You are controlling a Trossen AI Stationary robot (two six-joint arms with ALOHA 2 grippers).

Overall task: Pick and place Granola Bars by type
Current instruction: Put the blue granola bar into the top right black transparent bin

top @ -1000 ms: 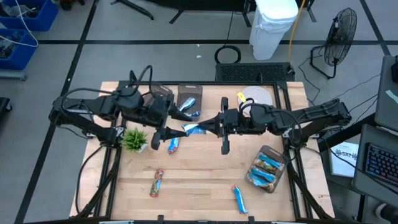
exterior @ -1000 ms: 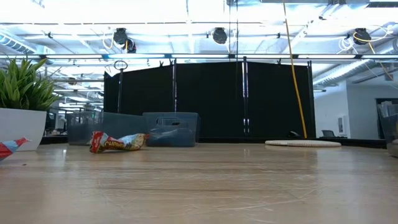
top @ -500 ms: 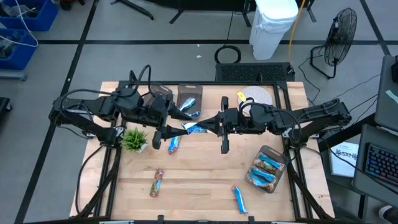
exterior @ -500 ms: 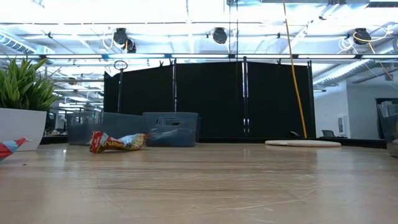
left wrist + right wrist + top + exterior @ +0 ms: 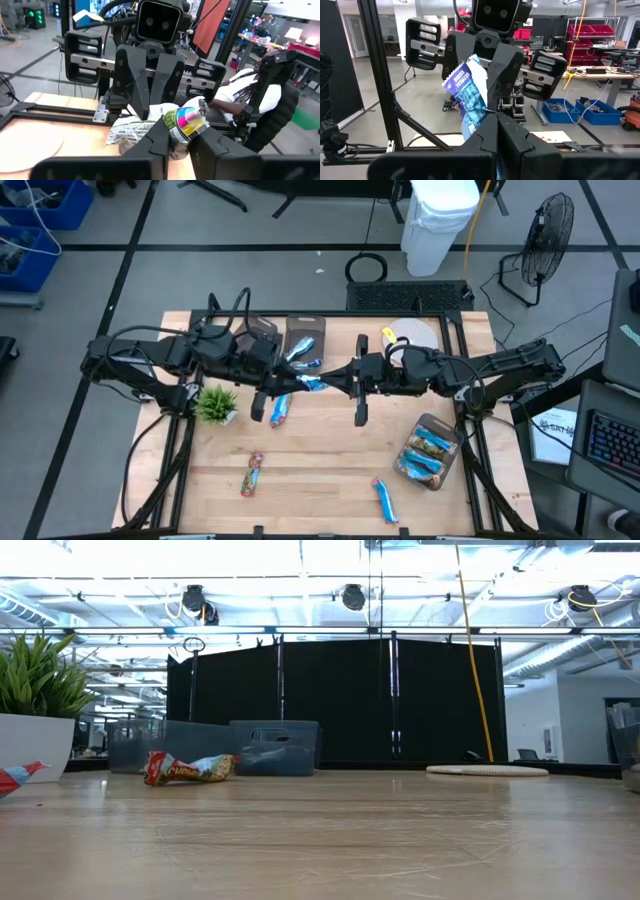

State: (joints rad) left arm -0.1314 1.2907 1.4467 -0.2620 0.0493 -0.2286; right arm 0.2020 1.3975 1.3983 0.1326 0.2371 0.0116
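Observation:
A blue-and-white granola bar (image 5: 310, 384) hangs high over the middle of the table, between my two grippers. My left gripper (image 5: 292, 383) comes from the table's left and is shut on one end of it. My right gripper (image 5: 331, 385) comes from the right and is shut on the other end. Loose bars lie flat on the wood: a blue-and-red one (image 5: 280, 412) below the left gripper, a red one (image 5: 252, 473) near the front, and a blue one (image 5: 384, 500) at the front right. My left gripper pinches the bar's end with the coloured squares (image 5: 188, 120) between its two fingers (image 5: 159, 137). The fingers come in level from the table's left. The bar is lifted clear of the table. My right gripper pinches the bar's other end (image 5: 476, 120) between its two fingers (image 5: 517, 137). They come in level from the table's right. The blue wrapper (image 5: 466, 82) slants away from them toward the left gripper.
A grey bin (image 5: 303, 332) with blue bars stands at the far middle, and a second bin (image 5: 430, 450) with bars at the right. A small green plant (image 5: 216, 403) stands at the left, a white disc (image 5: 416, 335) at the far right.
My left gripper has shut on the free end of the bar that my right gripper holds up, and its wrist has rolled slightly. The bar stays in the air between the two grippers. My right gripper has kept still.

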